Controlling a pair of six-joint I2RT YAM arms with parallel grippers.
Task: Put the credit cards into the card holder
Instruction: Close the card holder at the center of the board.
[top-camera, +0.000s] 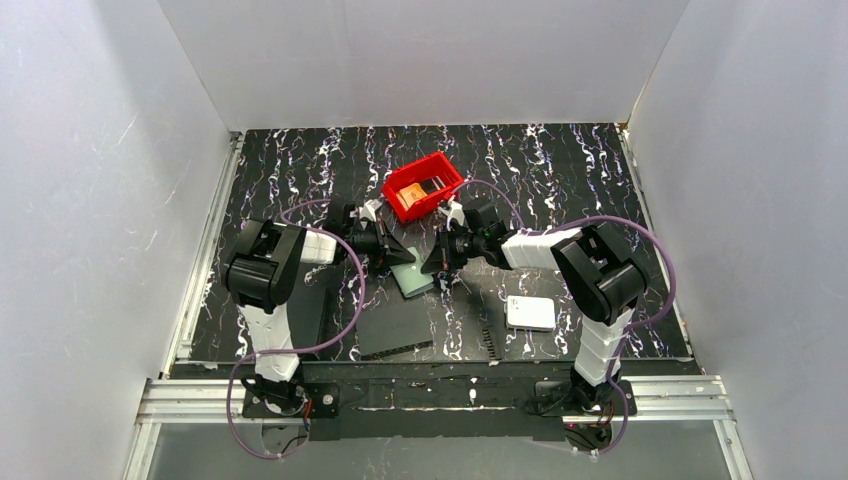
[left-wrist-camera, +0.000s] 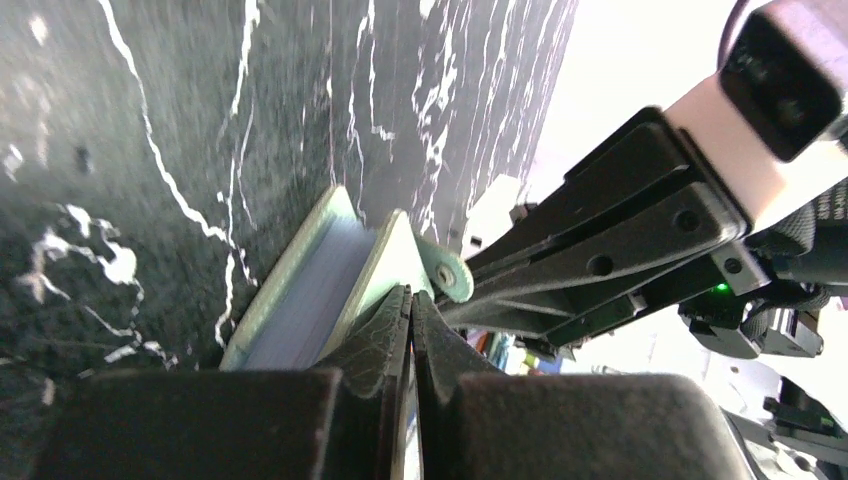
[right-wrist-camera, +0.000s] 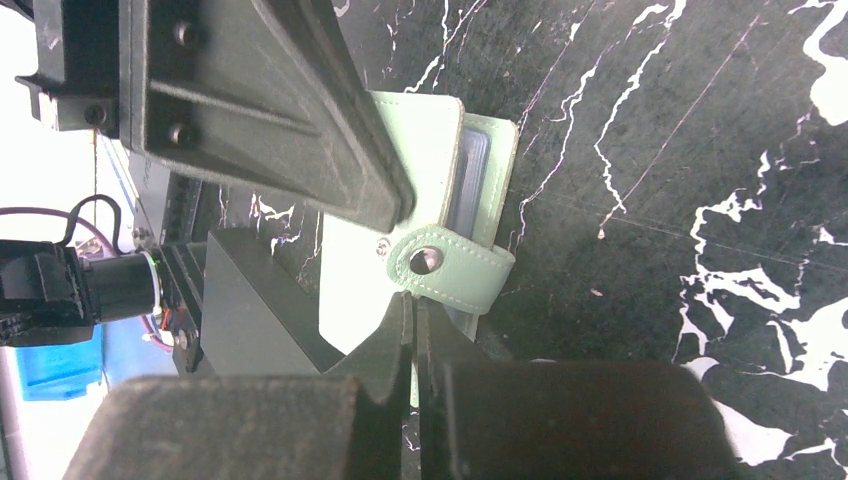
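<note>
Centrally on the black marbled table (top-camera: 560, 170) lies the card holder (top-camera: 412, 280), pale green, its snap strap (right-wrist-camera: 450, 268) folded over one edge and its pockets showing between the covers. The left gripper (left-wrist-camera: 410, 300) has its fingers pressed together on the edge of the upper cover, while the right gripper (right-wrist-camera: 412, 310) sits just under the strap with its jaws narrowed to a slit; whether it pinches the cover I cannot tell. Beyond both, orange credit cards (top-camera: 412, 192) lie in a red bin (top-camera: 445, 172).
</note>
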